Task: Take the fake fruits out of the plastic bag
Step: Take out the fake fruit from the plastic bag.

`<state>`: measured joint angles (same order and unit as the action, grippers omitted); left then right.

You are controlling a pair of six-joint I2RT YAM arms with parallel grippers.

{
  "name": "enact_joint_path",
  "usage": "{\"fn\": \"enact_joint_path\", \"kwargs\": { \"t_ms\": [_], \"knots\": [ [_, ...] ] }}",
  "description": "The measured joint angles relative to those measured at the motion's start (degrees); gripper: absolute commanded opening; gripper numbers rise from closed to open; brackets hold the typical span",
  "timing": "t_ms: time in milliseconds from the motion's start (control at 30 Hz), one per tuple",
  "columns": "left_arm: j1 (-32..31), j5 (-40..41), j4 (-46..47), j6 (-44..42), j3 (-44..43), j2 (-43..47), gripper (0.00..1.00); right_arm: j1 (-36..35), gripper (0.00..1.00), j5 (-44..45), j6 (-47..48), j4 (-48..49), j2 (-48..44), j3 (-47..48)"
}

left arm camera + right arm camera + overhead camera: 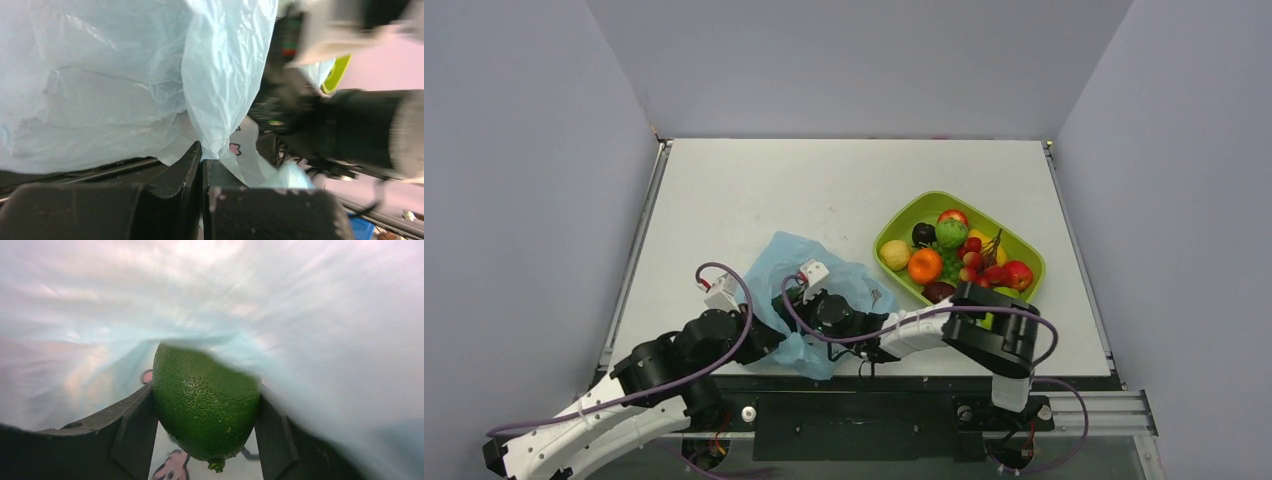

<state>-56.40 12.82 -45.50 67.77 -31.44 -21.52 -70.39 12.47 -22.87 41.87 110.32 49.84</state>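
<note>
The light-blue plastic bag (799,275) lies crumpled near the table's front edge, left of the green tray (899,220). My left gripper (202,160) is shut on a fold of the bag (220,100) at its near left side. My right gripper (206,410) is inside the bag, shut on a dark green oval fruit (206,400) with pebbly skin; bag film (300,330) surrounds it. In the top view the right gripper (809,300) is visible, only its fingertips hidden in the bag. The tray holds an orange (924,265), a bumpy light-green ball (951,233) and red grapes (977,262).
The tray also holds a red apple (1018,275), a yellow fruit (894,254), a dark plum (923,234) and a dark red fruit (938,291). Grey walls enclose the table on three sides. The right arm's links (994,330) lie along the front edge.
</note>
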Motion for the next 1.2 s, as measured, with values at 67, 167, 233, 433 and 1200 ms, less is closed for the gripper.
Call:
{"fn": "enact_joint_path", "kwargs": {
  "t_ms": [67, 167, 233, 433, 1200],
  "knots": [
    [0.00, 1.38, -0.68, 0.00, -0.52, -0.87, 0.00, 1.70, 0.00, -2.80, -1.62, -0.52, -5.84, -3.02],
    [0.00, 3.65, -1.44, -0.57, -1.66, -3.13, 0.00, 4.57, 0.00, -7.93, -4.20, -0.35, -12.68, -6.14],
    [0.00, 4.83, -1.68, -1.05, -2.51, -5.09, 0.00, 6.16, 0.00, -11.04, -5.75, -0.31, -15.52, -8.00],
    [0.00, 7.76, -2.69, -1.55, -3.43, -8.87, 0.00, 7.63, 0.00, -16.15, -7.72, -5.57, -23.69, -14.29],
    [0.13, 12.39, -3.98, -2.56, -3.78, -8.37, 0.00, 11.45, 0.00, 3.69, 0.50, -31.39, -68.89, -20.02]
  ]
}}
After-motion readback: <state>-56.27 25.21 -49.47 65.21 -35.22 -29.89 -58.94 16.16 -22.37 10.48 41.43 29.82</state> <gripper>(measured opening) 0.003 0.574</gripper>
